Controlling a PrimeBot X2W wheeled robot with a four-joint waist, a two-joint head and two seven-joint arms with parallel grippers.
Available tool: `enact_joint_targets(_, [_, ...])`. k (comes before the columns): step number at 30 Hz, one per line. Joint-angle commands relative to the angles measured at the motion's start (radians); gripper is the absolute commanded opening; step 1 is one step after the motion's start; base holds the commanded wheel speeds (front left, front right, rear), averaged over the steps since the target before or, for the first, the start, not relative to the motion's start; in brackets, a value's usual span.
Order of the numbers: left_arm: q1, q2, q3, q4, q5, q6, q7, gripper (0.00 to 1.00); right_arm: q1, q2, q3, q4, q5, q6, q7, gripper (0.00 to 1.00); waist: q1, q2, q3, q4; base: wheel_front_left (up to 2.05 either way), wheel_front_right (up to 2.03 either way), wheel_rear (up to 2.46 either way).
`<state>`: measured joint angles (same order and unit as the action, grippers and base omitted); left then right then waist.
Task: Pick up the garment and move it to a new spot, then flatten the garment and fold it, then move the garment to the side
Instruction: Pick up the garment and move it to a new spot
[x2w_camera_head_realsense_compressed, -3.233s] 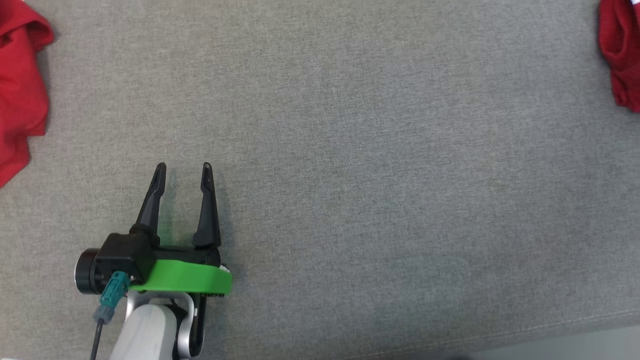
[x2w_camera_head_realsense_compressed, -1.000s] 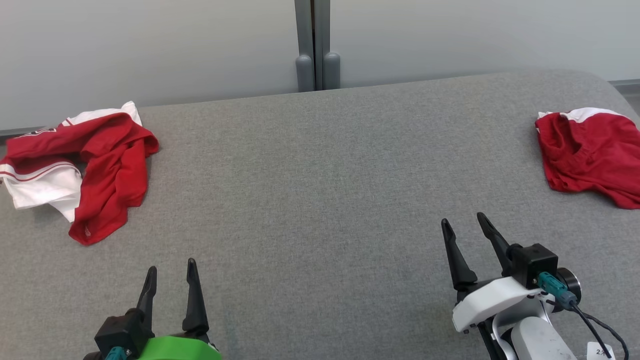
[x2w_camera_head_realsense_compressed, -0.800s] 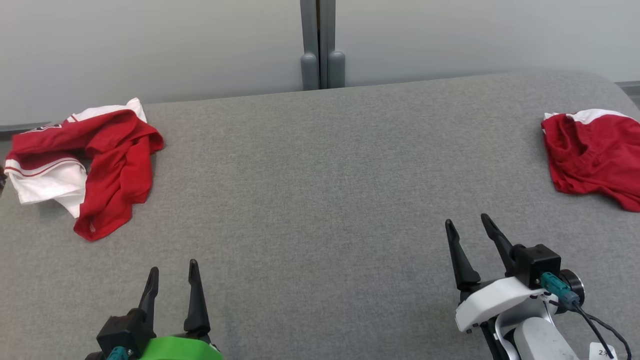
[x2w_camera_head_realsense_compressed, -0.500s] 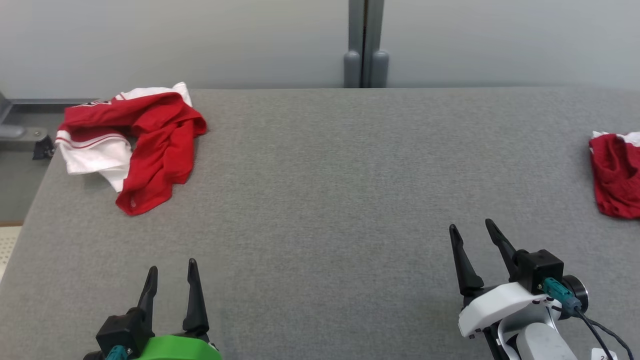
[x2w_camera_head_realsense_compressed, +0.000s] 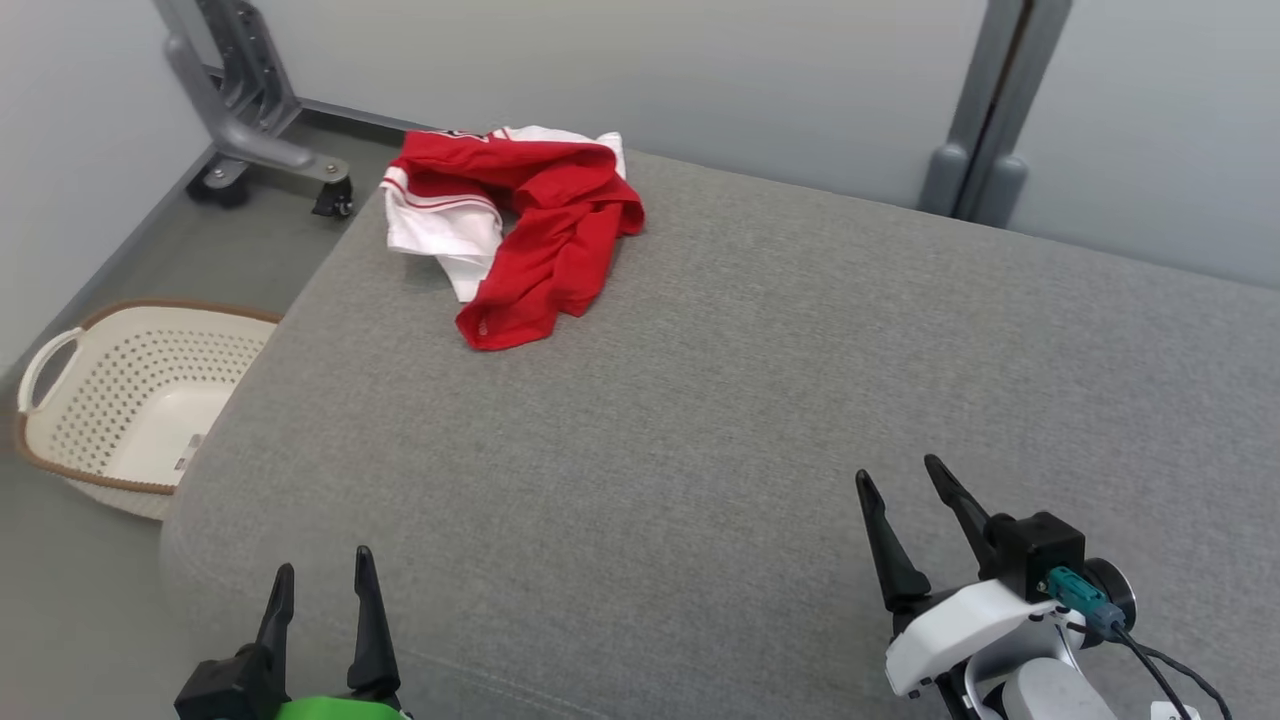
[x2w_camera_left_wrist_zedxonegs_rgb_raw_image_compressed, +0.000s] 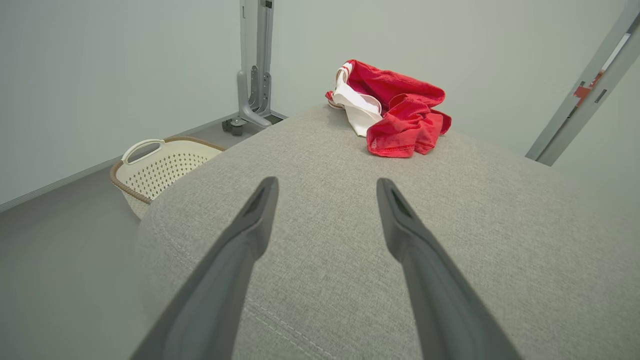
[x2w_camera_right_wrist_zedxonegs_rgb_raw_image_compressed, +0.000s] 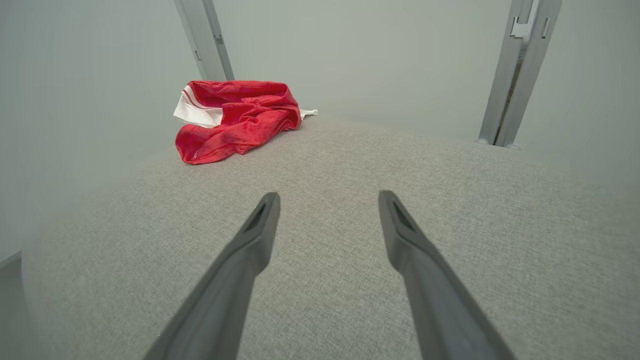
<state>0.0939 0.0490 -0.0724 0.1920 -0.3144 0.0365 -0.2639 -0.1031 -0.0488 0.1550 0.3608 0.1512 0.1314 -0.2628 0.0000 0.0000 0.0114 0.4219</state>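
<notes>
A crumpled red and white garment (x2w_camera_head_realsense_compressed: 515, 230) lies at the far left corner of the grey padded table (x2w_camera_head_realsense_compressed: 760, 380); it also appears ahead in the left wrist view (x2w_camera_left_wrist_zedxonegs_rgb_raw_image_compressed: 392, 112) and the right wrist view (x2w_camera_right_wrist_zedxonegs_rgb_raw_image_compressed: 235, 117). My left gripper (x2w_camera_head_realsense_compressed: 320, 575) hangs open over the table's near left edge, well short of the garment. Over the near right part, my right gripper (x2w_camera_head_realsense_compressed: 895, 478) stands open too. Both pairs of fingers, in the left wrist view (x2w_camera_left_wrist_zedxonegs_rgb_raw_image_compressed: 325, 185) and the right wrist view (x2w_camera_right_wrist_zedxonegs_rgb_raw_image_compressed: 327, 197), hold nothing between them.
A cream perforated laundry basket (x2w_camera_head_realsense_compressed: 120, 400) with a brown rim stands on the floor left of the table, also in the left wrist view (x2w_camera_left_wrist_zedxonegs_rgb_raw_image_compressed: 160, 167). A grey wheeled frame foot (x2w_camera_head_realsense_compressed: 255, 120) is behind it. A grey post (x2w_camera_head_realsense_compressed: 985, 110) rises against the back wall.
The head camera has swung to the left: the garment now sits nearer the middle top, the basket has come into view, and the second red garment at the right has left the picture. Both grippers stay open.
</notes>
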Motion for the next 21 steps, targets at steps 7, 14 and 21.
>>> enact_joint_targets(7, [0.022, 0.003, 0.000, -0.014, -0.013, 0.006, 0.000, 1.00, -0.012, -0.003, 0.012, 0.009, -0.011, -0.001, -0.003, 1.00, 0.0000, 0.0000, 0.000, 0.073, 0.00, 0.00, 0.00])
enact_joint_targets(14, [0.003, 0.003, 0.023, -0.047, -0.028, 0.015, -0.001, 1.00, -0.029, -0.004, 0.002, -0.079, -0.061, -0.001, -0.003, 1.00, 0.0000, 0.0000, 0.055, 0.010, 0.00, 0.00, 0.00])
enact_joint_targets(21, [-0.158, 0.074, 0.086, -0.105, 0.015, -0.005, -0.001, 1.00, -0.071, -0.004, -0.044, -0.160, -0.143, -0.001, 0.000, 1.00, 0.0000, 0.0000, 0.179, -0.070, 0.00, 0.00, 0.00])
